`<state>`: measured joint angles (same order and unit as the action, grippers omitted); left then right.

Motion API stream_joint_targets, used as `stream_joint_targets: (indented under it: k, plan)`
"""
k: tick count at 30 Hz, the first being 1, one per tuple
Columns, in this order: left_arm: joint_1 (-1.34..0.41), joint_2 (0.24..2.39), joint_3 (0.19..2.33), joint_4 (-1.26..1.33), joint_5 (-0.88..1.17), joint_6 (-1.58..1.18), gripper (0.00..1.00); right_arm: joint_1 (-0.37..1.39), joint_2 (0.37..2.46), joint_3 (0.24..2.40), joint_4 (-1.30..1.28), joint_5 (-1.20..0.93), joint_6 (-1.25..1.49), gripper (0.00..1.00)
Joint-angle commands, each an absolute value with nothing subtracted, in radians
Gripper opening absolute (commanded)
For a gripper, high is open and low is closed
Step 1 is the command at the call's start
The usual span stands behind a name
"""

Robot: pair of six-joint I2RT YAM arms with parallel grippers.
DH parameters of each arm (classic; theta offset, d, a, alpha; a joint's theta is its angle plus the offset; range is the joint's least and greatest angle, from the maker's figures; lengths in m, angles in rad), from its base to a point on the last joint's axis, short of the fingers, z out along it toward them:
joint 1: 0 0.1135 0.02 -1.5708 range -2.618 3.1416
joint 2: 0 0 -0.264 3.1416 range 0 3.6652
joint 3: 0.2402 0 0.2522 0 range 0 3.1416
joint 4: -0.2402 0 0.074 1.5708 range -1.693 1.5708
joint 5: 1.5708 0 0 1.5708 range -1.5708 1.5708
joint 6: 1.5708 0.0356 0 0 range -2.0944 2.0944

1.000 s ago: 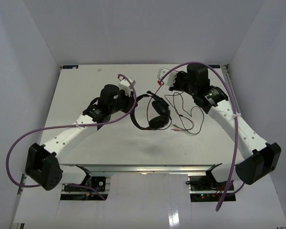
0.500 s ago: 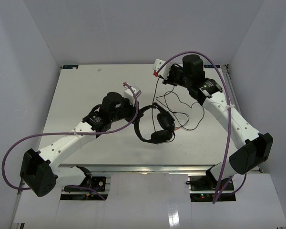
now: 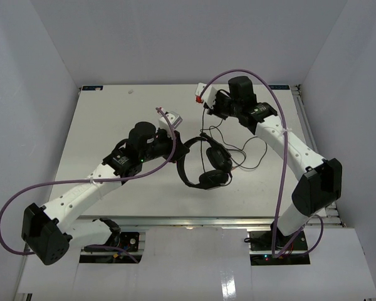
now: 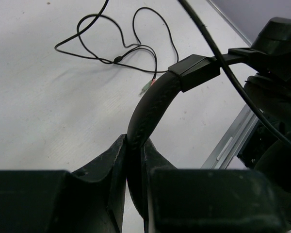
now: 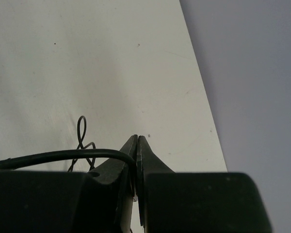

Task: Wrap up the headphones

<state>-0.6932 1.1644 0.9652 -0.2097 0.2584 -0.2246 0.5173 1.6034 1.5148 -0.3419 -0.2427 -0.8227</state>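
The black headphones (image 3: 203,162) hang above the table's middle, headband to the left, the two earcups (image 3: 214,168) to the right. My left gripper (image 3: 180,150) is shut on the headband (image 4: 150,104), which rises from between its jaws in the left wrist view. My right gripper (image 3: 205,108) is at the back, shut on the thin black cord (image 3: 208,125); the cord bends into its closed jaws in the right wrist view (image 5: 63,156). The loose rest of the cord (image 3: 250,153) lies in loops right of the earcups and shows in the left wrist view (image 4: 121,46).
Purple arm cables (image 3: 276,113) arc over both arms. The table's front metal rail (image 3: 194,221) runs just below the headphones. White walls close in the left, back and right sides.
My left gripper has lifted the headphones and carried them forward and slightly right. My right gripper has moved left and down, still holding the cord.
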Motion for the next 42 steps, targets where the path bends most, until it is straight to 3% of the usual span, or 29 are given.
stream_joint_targets:
  k: [1,10,19,22,28,32,35,39,42]
  plan:
    - [-0.699,1.083,1.009,-0.18,0.291,-0.27,0.0,0.502,1.626,1.506,-0.331,-0.29,-0.771,0.08]
    - [-0.699,1.06,1.082,-0.235,0.195,-0.257,0.0,0.403,1.561,1.412,-0.316,-0.522,-0.645,0.08]
    - [-0.699,1.169,1.32,-0.237,0.192,-0.302,0.0,0.402,1.564,1.329,-0.248,-1.047,-0.496,0.09]
    - [-0.699,1.205,1.426,-0.238,0.197,-0.315,0.0,0.402,1.569,1.302,-0.077,-1.183,-0.277,0.11]
    - [-0.699,1.27,1.578,-0.244,0.206,-0.345,0.0,0.414,1.59,1.212,0.524,-1.262,0.21,0.17]
    - [-0.699,1.292,1.653,-0.252,0.178,-0.348,0.0,0.458,1.644,1.204,0.673,-1.27,0.345,0.19]
    - [-0.699,1.306,1.717,-0.278,0.101,-0.35,0.0,0.495,1.684,1.17,0.83,-1.272,0.498,0.22]
    - [-0.699,1.316,1.789,-0.306,-0.064,-0.327,0.0,0.539,1.708,1.041,1.231,-1.266,0.758,0.29]
    - [-0.697,1.343,1.887,-0.325,-0.179,-0.294,0.0,0.551,1.684,0.97,1.269,-1.27,0.777,0.31]
